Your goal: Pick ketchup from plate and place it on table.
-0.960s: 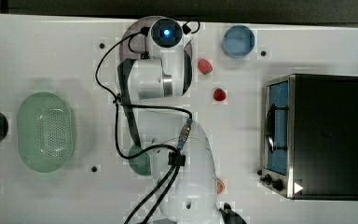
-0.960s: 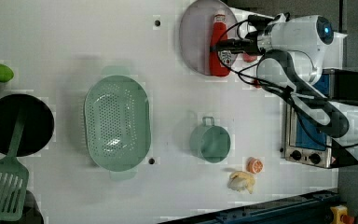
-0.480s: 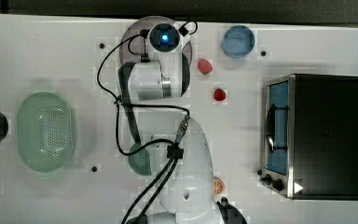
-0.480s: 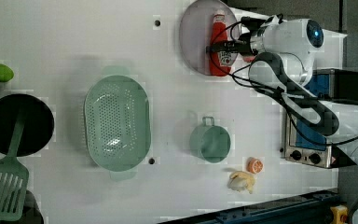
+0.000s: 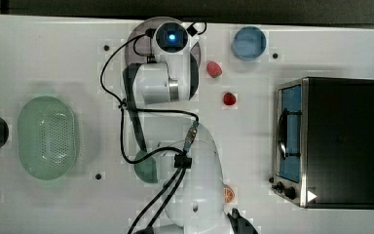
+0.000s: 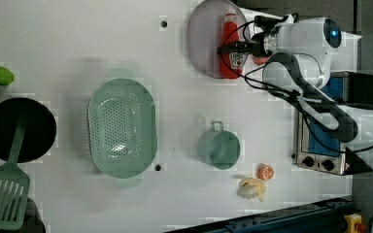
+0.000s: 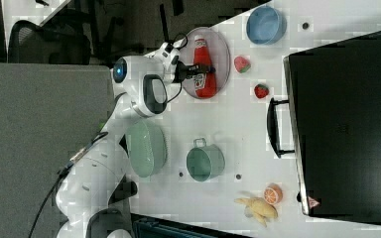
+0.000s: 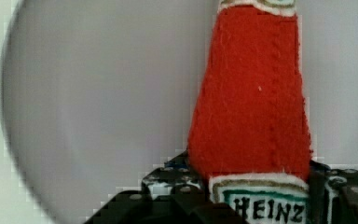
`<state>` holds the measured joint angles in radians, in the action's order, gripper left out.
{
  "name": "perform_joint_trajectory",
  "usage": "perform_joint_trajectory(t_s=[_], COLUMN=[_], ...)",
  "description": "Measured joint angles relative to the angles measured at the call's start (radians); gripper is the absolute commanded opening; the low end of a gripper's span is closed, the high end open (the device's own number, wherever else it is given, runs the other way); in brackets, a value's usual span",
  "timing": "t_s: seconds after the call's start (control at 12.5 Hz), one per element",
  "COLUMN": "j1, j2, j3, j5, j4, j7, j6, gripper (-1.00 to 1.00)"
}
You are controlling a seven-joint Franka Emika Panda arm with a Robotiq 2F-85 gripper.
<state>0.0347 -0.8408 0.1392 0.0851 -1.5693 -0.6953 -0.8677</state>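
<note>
Gripper [image 6: 234, 48] sits low over the plate [image 6: 204, 43], its dark fingers [image 8: 168, 179] on either side of the ketchup [image 6: 230, 46] at the label band. Wrist view: the pads press against both flanks of the bottle, so the fingers pinch the ketchup at mid-body. The bottle lies flat on the plate, not lifted.

Orientation: the ketchup lies on its side. In the left view its long axis runs up and down the frame, cap toward the top edge, base toward the bottom. The right view [image 7: 203, 67] gives the same reading, cap up. The gripper crosses the bottle at right angles to this axis.

Writing: the white label reads "HEINZ" in black capitals, with a green line and a gold border around the label edge. No other text is legible.

Appearance: red body with a soft, fuzzy, fabric-like surface, tapering from the labelled body to a narrower neck with a white band at the cap end. It is shorter than the plate is wide.

Location: the plate is pale lilac-grey and round, near the far edge of the white table [image 6: 77, 39], with the bottle lying on its half nearer the arm.
</note>
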Motion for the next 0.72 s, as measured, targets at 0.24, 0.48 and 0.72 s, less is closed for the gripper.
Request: perform_joint_trajectory(t_s=[0.24,0.48,0.72], j1=[0.015,0.03,0.065], j2=[0.13,0.312,0.518], j3=[0.001,-0.007,-0.003], j5=[-0.018,-0.027,-0.031], j4=[-0.034,-0.03,-0.068], j7=[0.01,0.032,0.034], j6=[0.183,0.292,0.372], gripper=[0.18,0.18,0.18])
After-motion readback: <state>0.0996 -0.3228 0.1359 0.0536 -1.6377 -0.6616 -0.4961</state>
